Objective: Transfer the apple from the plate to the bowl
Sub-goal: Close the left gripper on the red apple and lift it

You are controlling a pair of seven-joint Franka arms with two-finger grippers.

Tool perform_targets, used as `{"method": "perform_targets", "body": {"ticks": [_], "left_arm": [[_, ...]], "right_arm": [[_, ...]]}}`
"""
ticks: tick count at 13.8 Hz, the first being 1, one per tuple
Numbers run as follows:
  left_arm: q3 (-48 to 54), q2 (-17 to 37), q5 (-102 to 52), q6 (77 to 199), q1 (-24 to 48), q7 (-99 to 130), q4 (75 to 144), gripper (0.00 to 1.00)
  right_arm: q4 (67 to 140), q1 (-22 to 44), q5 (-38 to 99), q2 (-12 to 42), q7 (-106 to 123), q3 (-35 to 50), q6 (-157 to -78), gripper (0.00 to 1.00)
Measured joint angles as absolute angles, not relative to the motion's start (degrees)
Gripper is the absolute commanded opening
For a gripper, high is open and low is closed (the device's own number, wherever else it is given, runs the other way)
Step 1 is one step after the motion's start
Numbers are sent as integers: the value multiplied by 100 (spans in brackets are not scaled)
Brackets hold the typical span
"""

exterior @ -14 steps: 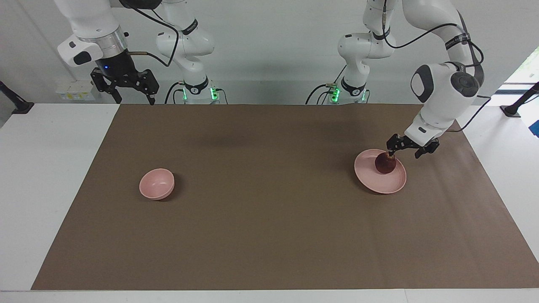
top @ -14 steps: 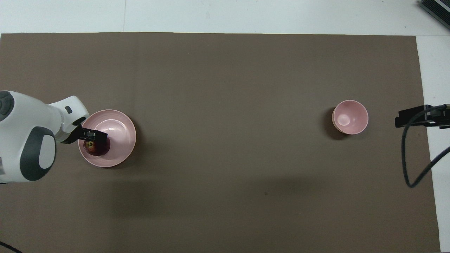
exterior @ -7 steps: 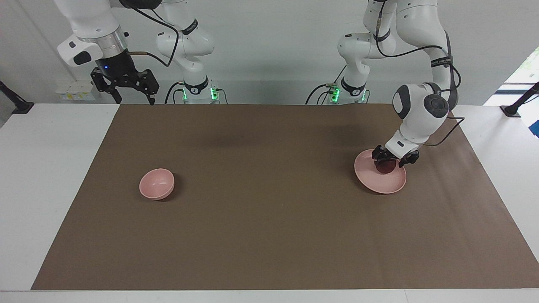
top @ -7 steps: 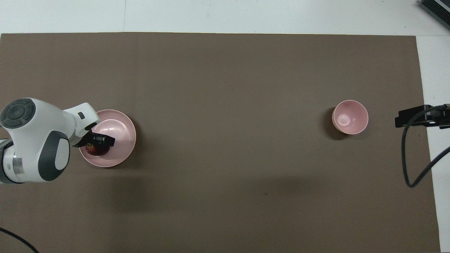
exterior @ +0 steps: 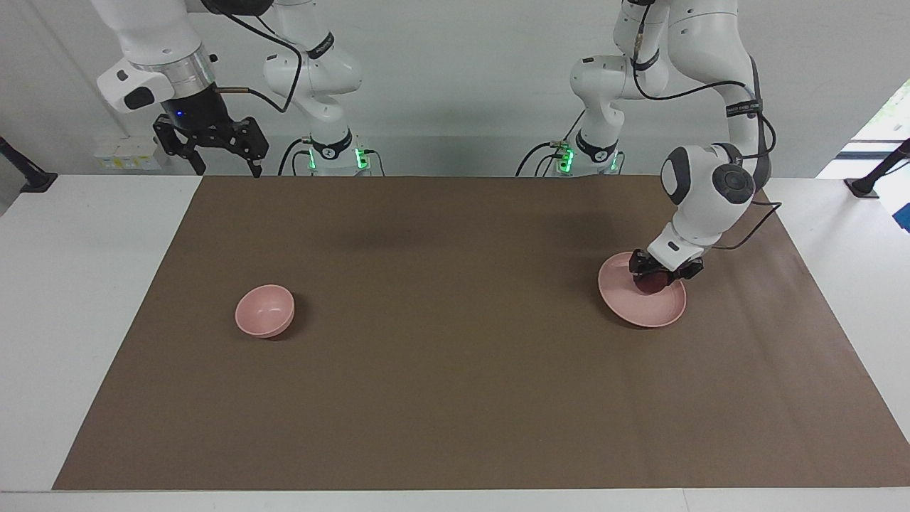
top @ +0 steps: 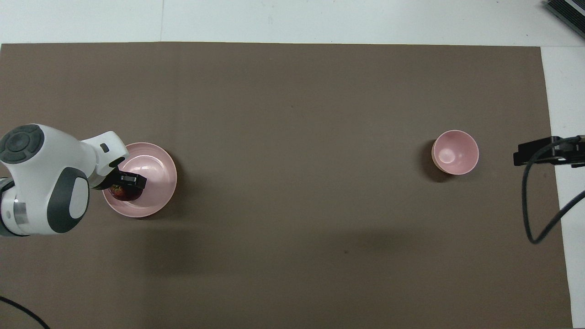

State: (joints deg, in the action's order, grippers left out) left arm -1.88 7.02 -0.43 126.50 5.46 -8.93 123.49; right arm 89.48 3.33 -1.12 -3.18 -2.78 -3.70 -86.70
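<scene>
Left gripper [exterior: 655,276] has dropped and I see it closing around the apple [exterior: 652,284], still on plate [exterior: 640,307]; carry to bowl [exterior: 264,310] remains, right gripper [exterior: 213,148] waits open.

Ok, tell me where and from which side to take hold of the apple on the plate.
Grip the apple across its widest middle, coming down from above. It is round and sits on the shallow plate, whose low rim blocks a low sideways approach. The left end effector is already down around it that way.

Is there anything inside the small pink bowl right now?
No, the bowl shows only its bare pink inside; the apple sits on the plate.
</scene>
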Motion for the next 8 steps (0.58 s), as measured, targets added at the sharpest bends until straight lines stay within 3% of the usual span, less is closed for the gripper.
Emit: {"method": "perform_targets", "body": {"ticks": [8], "left_arm": [[-139,696,-411,11528,1124,-38,11140,0]], "right_arm": [[8948,333,-112,-329,-272,-360,-8491,100]]}}
